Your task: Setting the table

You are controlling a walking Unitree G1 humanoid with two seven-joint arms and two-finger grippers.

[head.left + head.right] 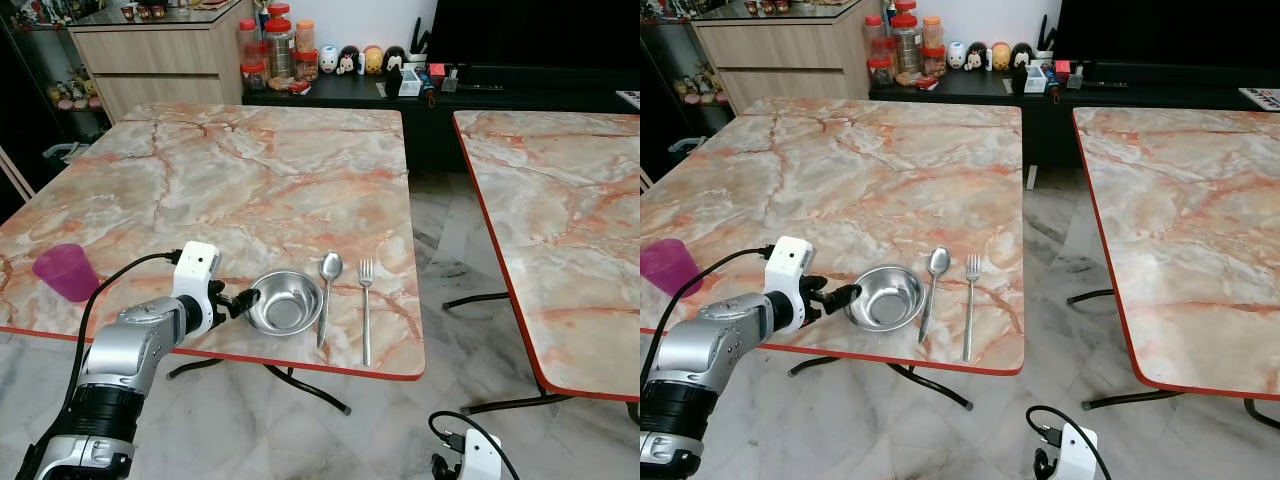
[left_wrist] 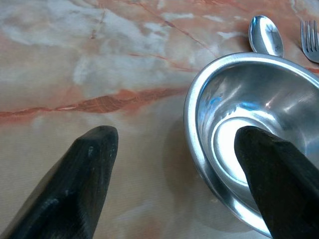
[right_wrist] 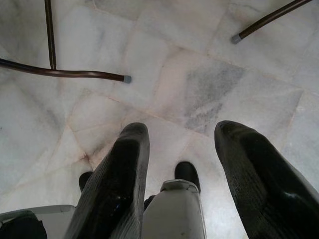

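A steel bowl sits near the front edge of the marble table. A spoon and a fork lie side by side just right of it. My left gripper is open at the bowl's left rim. In the left wrist view one finger reaches inside the bowl and the other finger rests outside over the tabletop. A purple cup stands upright at the table's front left corner. My right gripper hangs low over the floor, open with nothing between its fingers.
A second marble table stands to the right across a gap of tiled floor. Behind are a wooden cabinet and a black sideboard with jars and figurines. Table legs cross the floor near my right arm.
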